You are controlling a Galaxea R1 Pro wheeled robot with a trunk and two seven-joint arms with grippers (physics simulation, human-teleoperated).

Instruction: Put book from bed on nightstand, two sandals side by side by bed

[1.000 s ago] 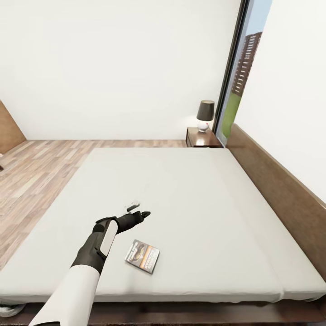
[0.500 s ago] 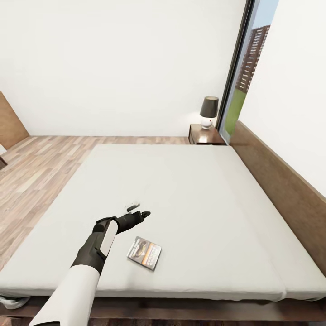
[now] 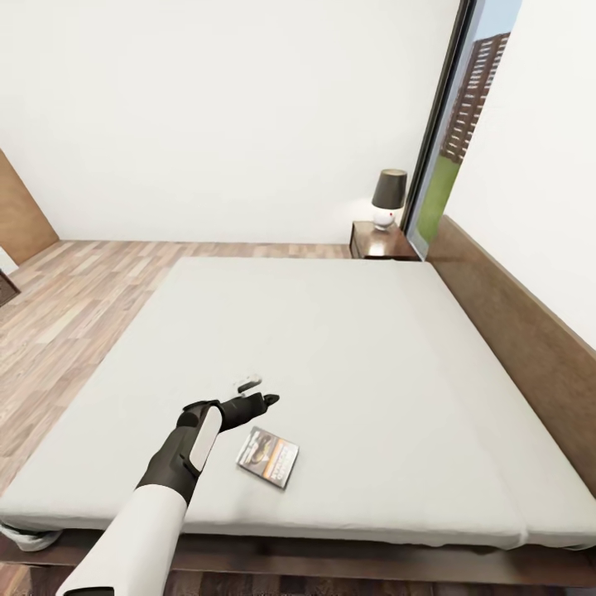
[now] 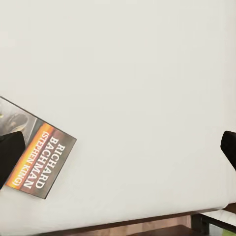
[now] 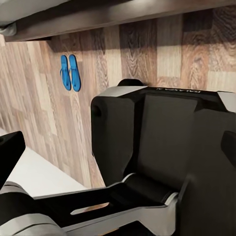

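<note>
Your left tool (image 3: 252,396) hangs over the bed (image 3: 331,348) with its fingers spread wide and nothing between them — the book (image 3: 268,457) lies flat on the mattress just beside it, near the bed's near side edge. In the left wrist view the cover (image 4: 37,157) sits off to one side of the open jaws, so a grasp would probably call for a shift toward it first. The nightstand (image 3: 382,242) stands well apart, in the far corner by the headboard and the window, with a lamp (image 3: 387,199) on its top. Your right tool is held low by the robot's base (image 5: 162,142); its fingertips (image 5: 10,152) show at opposite edges of the right wrist view, set wide. The blue sandals (image 5: 71,72) lie together on the wooden floor (image 3: 74,306) — already side by side, near the bed frame.
</note>
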